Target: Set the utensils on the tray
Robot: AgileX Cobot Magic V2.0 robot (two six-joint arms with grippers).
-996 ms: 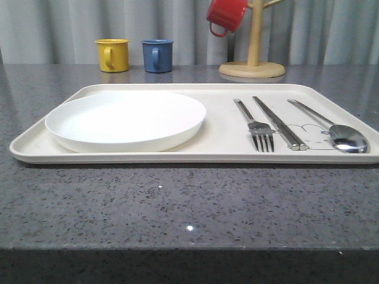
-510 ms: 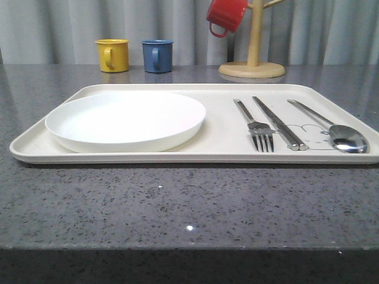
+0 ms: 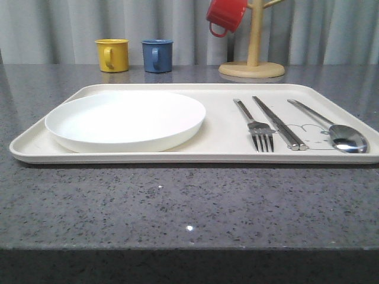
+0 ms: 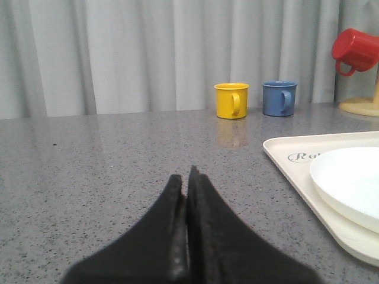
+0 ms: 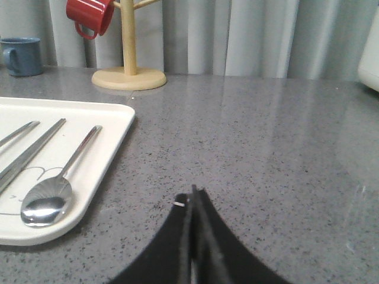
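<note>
Tray (image 3: 225, 139) on table (image 3: 177, 201), holding plate (image 3: 125, 120), fork (image 3: 256, 124), chopsticks (image 3: 278, 122), spoon (image 3: 331, 125). Left gripper (image 4: 187, 177) and right gripper (image 5: 192, 198): jaws clenched, empty, flanking tray. Risk: a careless arm sweep could nudge the tray and scatter the cutlery.

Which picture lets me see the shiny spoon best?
The front view: the whole spoon lies on the tray, bowl nearest the camera. The right wrist view also shows it, close up.
</note>
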